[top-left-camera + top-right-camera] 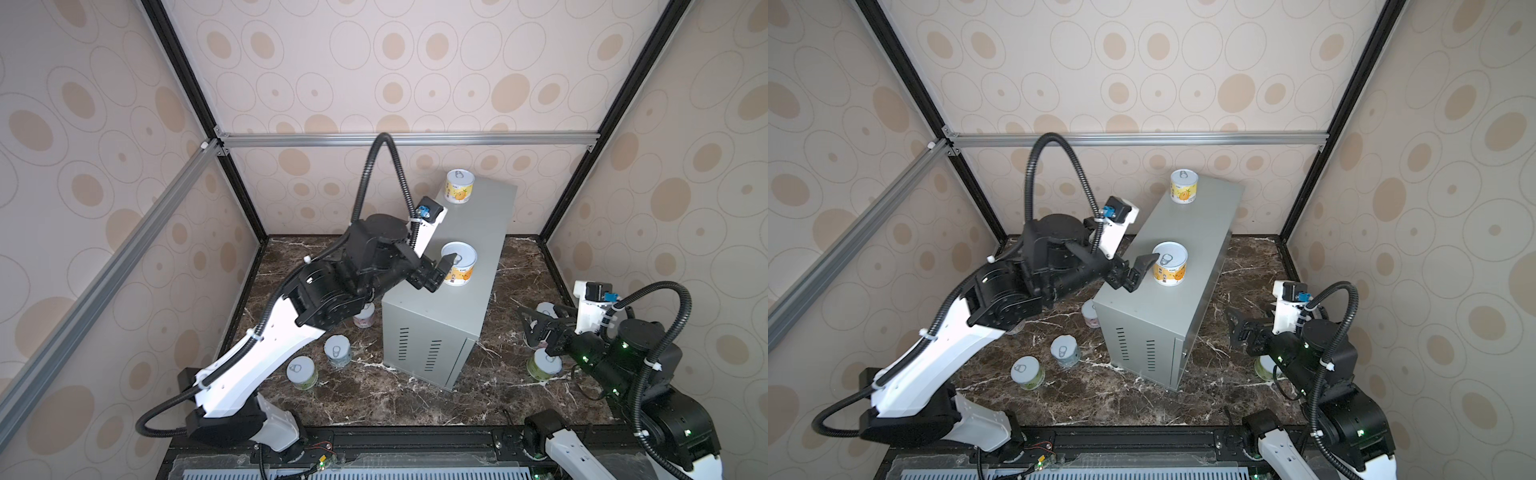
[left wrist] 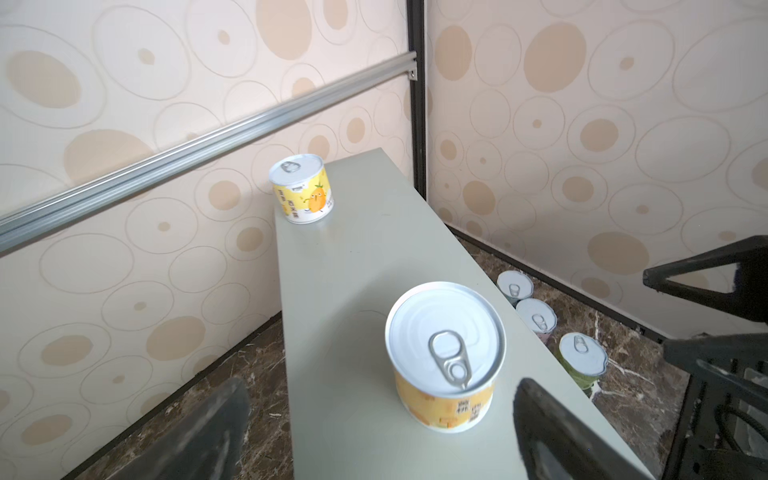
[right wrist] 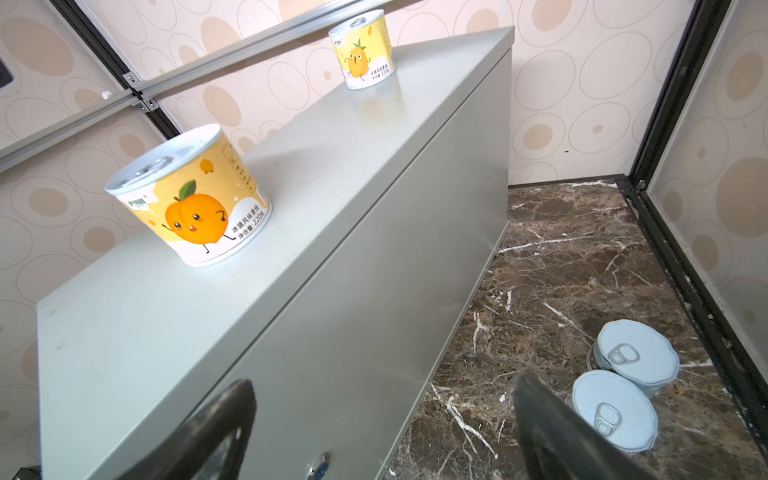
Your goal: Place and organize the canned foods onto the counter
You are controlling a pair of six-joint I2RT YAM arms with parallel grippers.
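Observation:
The counter [image 1: 478, 224] is a tall pale-grey metal box with two yellow-orange cans on its flat top. One can [image 1: 460, 186] stands at the far end and the nearer can [image 1: 458, 264] [image 2: 446, 357] at the middle. My left gripper [image 1: 441, 272] [image 2: 382, 388] is open over the counter's left edge. Its fingertips stop just short of the nearer can and do not touch it. Low on the right, my right gripper [image 1: 534, 328] [image 3: 382, 386] hangs open and empty beside the counter's side wall. Two pale-lidded cans [image 3: 633, 357] [image 3: 613, 409] stand close to it.
On the dark marble surface [image 1: 415, 399], a pink can [image 1: 365, 318], a pale blue can [image 1: 337, 351] and a green can [image 1: 302, 372] stand left of the counter. A green can [image 1: 543, 365] stands on the right under my right arm. Patterned walls and black frame posts enclose the space.

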